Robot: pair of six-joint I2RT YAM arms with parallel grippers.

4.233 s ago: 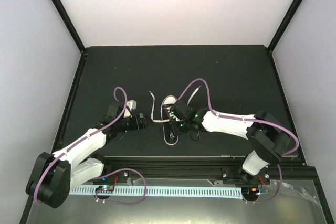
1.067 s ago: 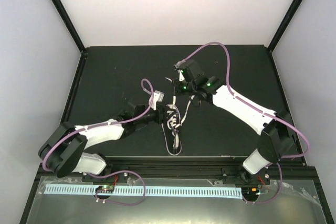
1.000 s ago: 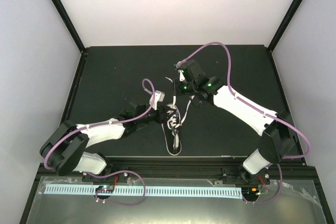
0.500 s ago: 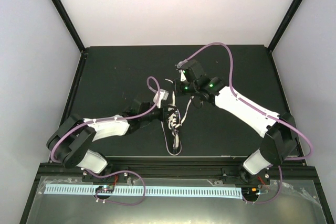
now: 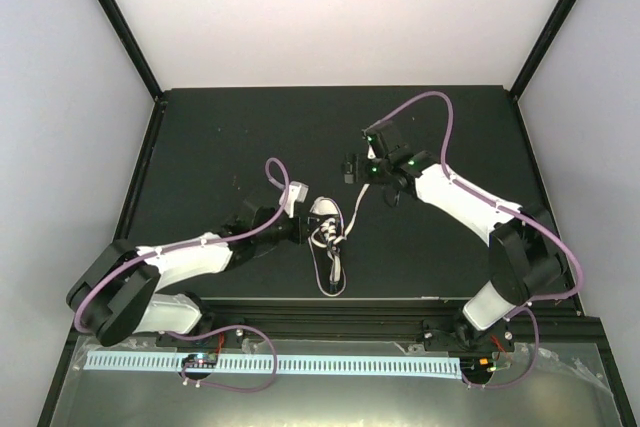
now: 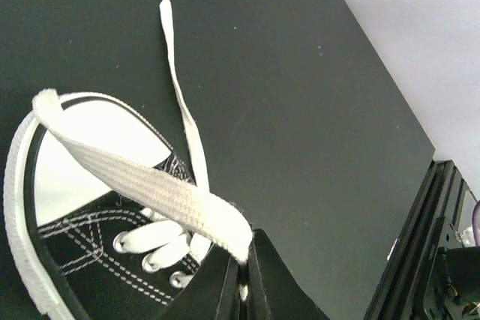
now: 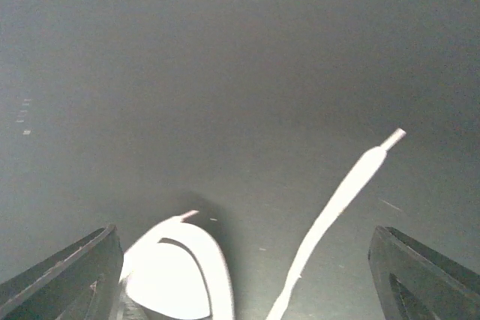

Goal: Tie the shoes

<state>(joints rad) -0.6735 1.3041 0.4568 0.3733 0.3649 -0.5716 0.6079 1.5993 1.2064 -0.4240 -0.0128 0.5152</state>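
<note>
Beside sneaker [image 5: 327, 237], left hand [image 6: 241, 290] now pinching lace [image 6: 142, 177]; right hand [image 5: 352, 168] newly spread.

A black tabletop [image 5: 220, 137] fills the middle of the overhead view. Black upright posts [image 5: 115, 17] rise from its far corners, one toward the upper left of the frame, one toward the upper right. Pale walls [image 5: 330, 7] close in the back and both sides. Along the bottom edge runs a black rail [image 5: 330, 309], with a white slotted strip [image 5: 330, 365] just below it.
</note>
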